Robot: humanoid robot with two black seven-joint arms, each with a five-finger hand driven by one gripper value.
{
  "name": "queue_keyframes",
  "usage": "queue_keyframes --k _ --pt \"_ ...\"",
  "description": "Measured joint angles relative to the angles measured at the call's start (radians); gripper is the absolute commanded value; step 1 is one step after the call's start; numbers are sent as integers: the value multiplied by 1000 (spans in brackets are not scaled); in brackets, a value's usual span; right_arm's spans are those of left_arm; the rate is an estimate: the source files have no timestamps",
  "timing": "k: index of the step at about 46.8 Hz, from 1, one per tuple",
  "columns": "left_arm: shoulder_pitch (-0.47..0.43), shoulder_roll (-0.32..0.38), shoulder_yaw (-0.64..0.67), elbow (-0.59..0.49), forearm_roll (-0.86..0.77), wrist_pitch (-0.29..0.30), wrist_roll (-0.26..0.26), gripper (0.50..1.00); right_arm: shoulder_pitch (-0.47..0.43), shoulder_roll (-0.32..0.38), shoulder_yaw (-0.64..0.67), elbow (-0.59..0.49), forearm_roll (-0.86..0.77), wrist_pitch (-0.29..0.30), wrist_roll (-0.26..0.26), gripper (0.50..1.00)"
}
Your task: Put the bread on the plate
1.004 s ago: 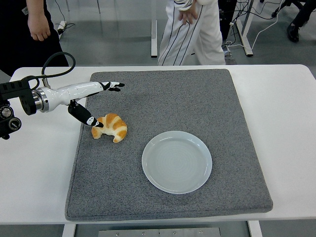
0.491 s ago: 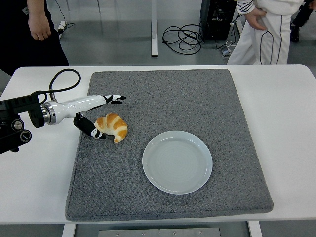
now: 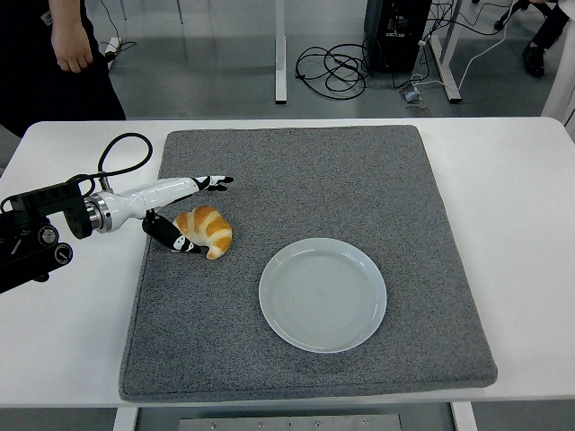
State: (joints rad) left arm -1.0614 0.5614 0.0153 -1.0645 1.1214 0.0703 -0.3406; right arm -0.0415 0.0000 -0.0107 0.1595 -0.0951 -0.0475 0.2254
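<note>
The left hand (image 3: 184, 211) reaches in low over the left part of a grey mat (image 3: 305, 260), its white forearm leading back to a black arm and a looped black cable (image 3: 117, 153) at the table's left side. The hand is spread around a croissant (image 3: 207, 231): its upper fingers (image 3: 211, 182) stretch out straight just beyond the pastry's far side, apart from it, while the black thumb lies on the mat against the croissant's near left end, touching it. The fingers are not closed on the bread; the hand brackets it loosely rather than gripping. The croissant rests on the mat, right at the hand's fingertips. The pale round plate (image 3: 322, 294) sits on the mat well to the right of the hand and nearer the table's front edge, apart from the croissant. The mat lies on the white table (image 3: 512, 197). Beyond the hand, at the top left, a person (image 3: 63, 45) in dark clothing stands by the table's far edge.
</note>
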Motion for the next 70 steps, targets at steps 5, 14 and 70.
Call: queue_keyframes --k 5,14,70 --pt "12 -9 -1 3 -1 2 0 943 0 0 0 0 0 0 0 1000" --pt "15 -29 -2 23 -1 2 -1 924 0 0 -1 0 0 0 0 1000" --pt "-14 -34 -2 70 -7 39 -90 500 2 0 3 -1 0 -2 0 1000"
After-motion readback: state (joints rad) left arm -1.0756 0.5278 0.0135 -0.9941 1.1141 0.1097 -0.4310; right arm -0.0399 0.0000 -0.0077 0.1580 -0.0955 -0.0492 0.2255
